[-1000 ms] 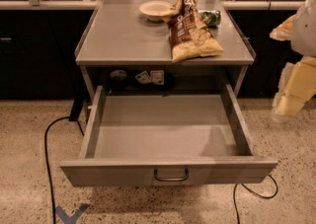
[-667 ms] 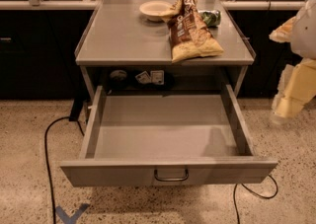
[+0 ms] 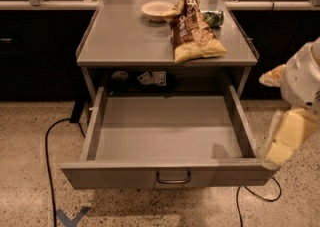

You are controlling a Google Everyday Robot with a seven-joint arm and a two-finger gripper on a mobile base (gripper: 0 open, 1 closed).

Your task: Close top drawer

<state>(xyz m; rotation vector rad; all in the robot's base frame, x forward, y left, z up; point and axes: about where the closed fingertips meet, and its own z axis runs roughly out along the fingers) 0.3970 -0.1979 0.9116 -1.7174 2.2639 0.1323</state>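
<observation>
The top drawer (image 3: 115, 176) is a wide, shallow grey metal drawer with a small loop handle (image 3: 173, 177) at the middle of its front. It is pulled far out from under the grey table (image 3: 125, 36), and its inside is bare. My gripper (image 3: 287, 136), pale yellow under a white wrist (image 3: 302, 78), hangs at the right edge of the view. It is just outside the drawer's front right corner and level with the drawer's right wall. I cannot tell whether it touches the drawer.
On the tabletop lie a white bowl (image 3: 157, 10), a brown chip bag (image 3: 192, 31) and a green can (image 3: 215, 18). Black cables (image 3: 50, 141) run over the speckled floor at left and front right. Blue tape (image 3: 70, 216) marks the floor. Dark counters stand behind.
My gripper and wrist have moved down and slightly left, toward the drawer's front right corner. The drawer has not moved.
</observation>
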